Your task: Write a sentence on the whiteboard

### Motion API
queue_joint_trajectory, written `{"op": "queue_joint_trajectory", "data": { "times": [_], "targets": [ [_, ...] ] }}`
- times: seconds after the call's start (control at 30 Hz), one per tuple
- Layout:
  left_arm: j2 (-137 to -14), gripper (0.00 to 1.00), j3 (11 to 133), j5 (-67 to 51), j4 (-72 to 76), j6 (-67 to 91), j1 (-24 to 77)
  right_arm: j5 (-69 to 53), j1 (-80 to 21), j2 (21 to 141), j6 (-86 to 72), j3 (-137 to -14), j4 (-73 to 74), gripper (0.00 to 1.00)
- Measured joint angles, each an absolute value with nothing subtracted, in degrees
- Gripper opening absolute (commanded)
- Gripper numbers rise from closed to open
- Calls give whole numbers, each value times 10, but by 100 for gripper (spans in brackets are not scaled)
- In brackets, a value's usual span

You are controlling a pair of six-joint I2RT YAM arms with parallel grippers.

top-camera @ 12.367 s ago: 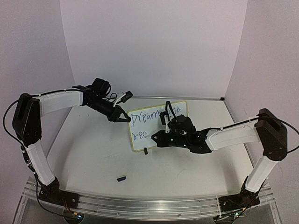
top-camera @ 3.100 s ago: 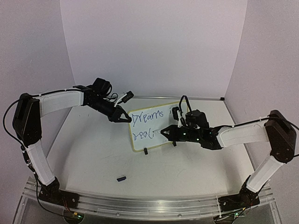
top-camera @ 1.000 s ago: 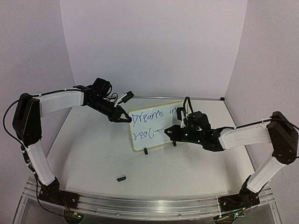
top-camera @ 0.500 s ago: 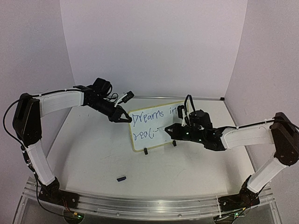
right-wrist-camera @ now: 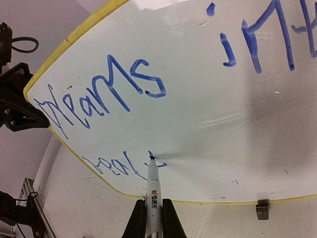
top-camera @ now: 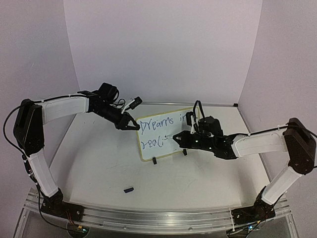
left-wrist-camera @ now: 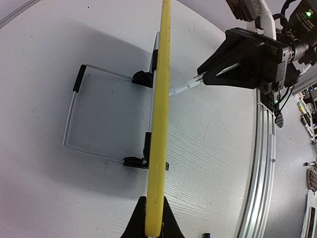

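Right fingers (right-wrist-camera: 136,221) pinch marker (right-wrist-camera: 153,191), left fingers (left-wrist-camera: 135,226) clamp whiteboard (left-wrist-camera: 161,99) edge

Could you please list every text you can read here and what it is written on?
"Dreams": blue handwriting, top line of the whiteboard.
"int": same line, cut off at the right wrist view's edge.
"real", then an unfinished stroke: second line, at the marker tip.
"M&G": marker barrel; the finer print below is too small to read.

Your whiteboard (right-wrist-camera: 213,129) reads "Dreams" in blue along its top line, then "in" and strokes cut off at the picture's edge. The sentence (right-wrist-camera: 148,92) picks up on the whiteboard's lower line with "real". The marker (right-wrist-camera: 153,192) at the whiteboard's bottom edge carries "M&G".
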State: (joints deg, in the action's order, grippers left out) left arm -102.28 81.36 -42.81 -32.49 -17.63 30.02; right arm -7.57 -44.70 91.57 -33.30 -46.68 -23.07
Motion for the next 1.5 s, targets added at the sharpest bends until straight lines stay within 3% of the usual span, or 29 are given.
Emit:
{"op": "queue_joint_trajectory", "data": {
  "times": [1.13,1.5],
  "targets": [
    [-1023,0,814,-428,-325,-176,301,-93,-447,940,-359,-458,-208,0],
    [-1023,0,814,-428,-325,-177,301,-73,-447,857,-352,-437,-201,0]
  ]
}}
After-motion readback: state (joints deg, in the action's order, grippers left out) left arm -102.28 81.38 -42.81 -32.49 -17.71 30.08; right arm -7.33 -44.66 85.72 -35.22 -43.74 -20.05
